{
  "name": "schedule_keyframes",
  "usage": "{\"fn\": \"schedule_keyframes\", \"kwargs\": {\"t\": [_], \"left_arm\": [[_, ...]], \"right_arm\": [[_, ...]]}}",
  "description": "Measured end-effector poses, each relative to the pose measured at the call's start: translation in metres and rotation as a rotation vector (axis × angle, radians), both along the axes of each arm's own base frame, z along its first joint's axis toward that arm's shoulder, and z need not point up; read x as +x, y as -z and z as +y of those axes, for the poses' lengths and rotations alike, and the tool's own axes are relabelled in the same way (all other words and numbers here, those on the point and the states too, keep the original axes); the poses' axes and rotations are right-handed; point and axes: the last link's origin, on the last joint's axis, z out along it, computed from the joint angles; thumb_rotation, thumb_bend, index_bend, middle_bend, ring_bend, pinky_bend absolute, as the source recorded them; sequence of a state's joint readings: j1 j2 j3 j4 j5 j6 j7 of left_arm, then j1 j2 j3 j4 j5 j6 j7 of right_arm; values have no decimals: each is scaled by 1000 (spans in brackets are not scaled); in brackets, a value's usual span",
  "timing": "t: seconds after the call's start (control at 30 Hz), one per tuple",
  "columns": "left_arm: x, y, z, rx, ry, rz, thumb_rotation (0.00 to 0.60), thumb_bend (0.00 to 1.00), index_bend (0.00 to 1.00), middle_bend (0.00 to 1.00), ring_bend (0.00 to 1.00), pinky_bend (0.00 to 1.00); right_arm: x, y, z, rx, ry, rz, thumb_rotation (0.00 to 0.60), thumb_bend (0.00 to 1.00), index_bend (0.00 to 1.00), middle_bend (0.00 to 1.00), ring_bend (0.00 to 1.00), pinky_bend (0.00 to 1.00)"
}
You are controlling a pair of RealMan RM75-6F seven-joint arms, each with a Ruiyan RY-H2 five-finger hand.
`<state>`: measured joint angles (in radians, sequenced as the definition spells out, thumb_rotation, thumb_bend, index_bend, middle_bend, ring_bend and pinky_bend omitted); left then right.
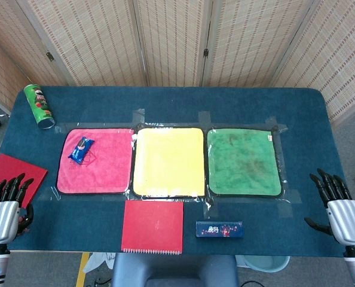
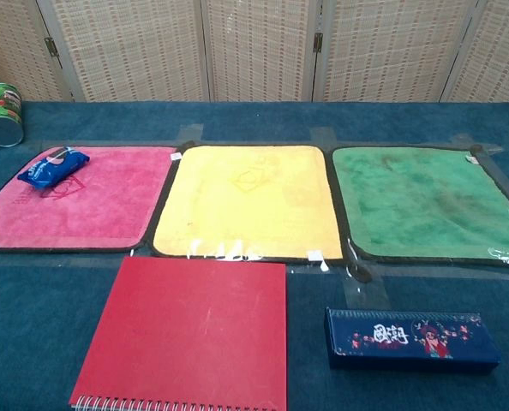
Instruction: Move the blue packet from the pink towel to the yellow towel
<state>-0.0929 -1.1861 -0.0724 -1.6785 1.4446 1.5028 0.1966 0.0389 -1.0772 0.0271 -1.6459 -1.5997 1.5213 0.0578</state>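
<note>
The blue packet (image 1: 80, 149) (image 2: 54, 166) lies on the far left part of the pink towel (image 1: 103, 170) (image 2: 92, 205). The yellow towel (image 1: 168, 161) (image 2: 246, 201) is right beside the pink one and bare. My left hand (image 1: 7, 209) hovers at the table's near left corner, fingers spread, holding nothing, well short of the packet. My right hand (image 1: 339, 206) is at the near right edge, fingers apart and empty. The chest view shows neither hand.
A green towel (image 1: 244, 161) (image 2: 426, 201) lies right of the yellow one. A green can (image 1: 39, 106) (image 2: 2, 114) lies at the far left. A red notebook (image 1: 153, 226) (image 2: 186, 334) and a dark pencil case (image 1: 219, 229) (image 2: 411, 338) sit near the front edge. Another red book (image 1: 13, 173) lies by my left hand.
</note>
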Motion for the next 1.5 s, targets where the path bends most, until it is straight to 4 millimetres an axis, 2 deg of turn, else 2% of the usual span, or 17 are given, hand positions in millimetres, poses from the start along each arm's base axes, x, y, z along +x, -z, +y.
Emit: {"fn": "schedule_keyframes", "kwargs": {"t": [0.47, 0.67, 0.87, 1.23, 1.5], "left_arm": [[3, -1, 0, 8, 27, 2, 600, 669, 150, 86, 98, 68], [11, -3, 11, 1, 86, 5, 600, 669, 173, 86, 99, 68], [20, -3, 35, -29, 164, 10, 600, 671, 201, 97, 111, 68], [35, 6, 97, -77, 297, 60, 600, 672, 267, 166, 168, 76], [35, 22, 139, -106, 354, 151, 600, 659, 173, 167, 169, 83]], "right_arm": [[-6, -2, 8, -13, 11, -8, 600, 125, 0, 11, 32, 0], [-6, -4, 11, -23, 7, -11, 600, 124, 0, 11, 31, 0], [-5, -6, 12, -27, -5, -9, 600, 124, 0, 11, 29, 0], [0, -13, 19, -49, -21, 1, 600, 125, 0, 11, 29, 0], [2, -17, 25, -62, -19, 12, 600, 125, 0, 11, 30, 0]]}}
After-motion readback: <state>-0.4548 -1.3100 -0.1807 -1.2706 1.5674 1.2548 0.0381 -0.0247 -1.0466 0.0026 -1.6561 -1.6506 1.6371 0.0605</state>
